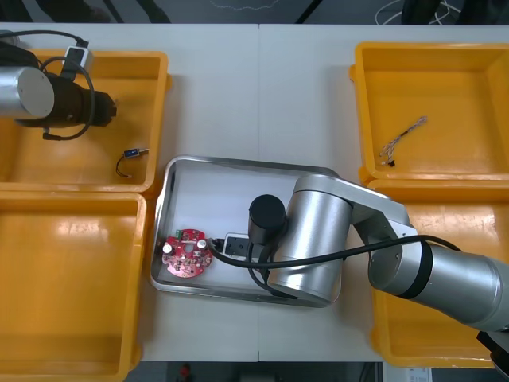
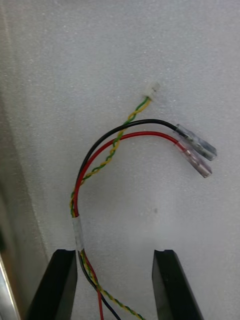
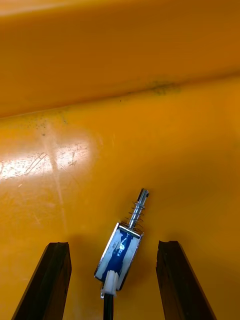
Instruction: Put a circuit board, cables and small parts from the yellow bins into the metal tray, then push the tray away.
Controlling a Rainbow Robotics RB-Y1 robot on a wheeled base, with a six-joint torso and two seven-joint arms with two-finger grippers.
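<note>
Now the right gripper point(image 2: 115, 252) is held spread over the metal tray point(image 1: 215, 191), a red and yellow cable point(image 2: 100, 165) laid between its fingers; a circuit board point(image 1: 187, 253) is seen there too. The left gripper point(image 3: 114, 245) is opened around a small metal part point(image 3: 119, 254) in a yellow bin point(image 1: 79, 163).

Our right arm point(image 1: 445, 274) reaches in from the near right corner, its thick silver forearm point(image 1: 314, 239) angled toward the middle and the black wrist point(image 1: 267, 215) pointing steeply down. Our right tool point(image 2: 115, 251) has its two black fingers point(image 2: 60, 285) standing well apart. Our left arm point(image 1: 32, 94) points steeply down at the far left, reaching inward, and our left tool point(image 3: 112, 245) is spread just as wide, its fingers point(image 3: 50, 280) far from touching.
</note>
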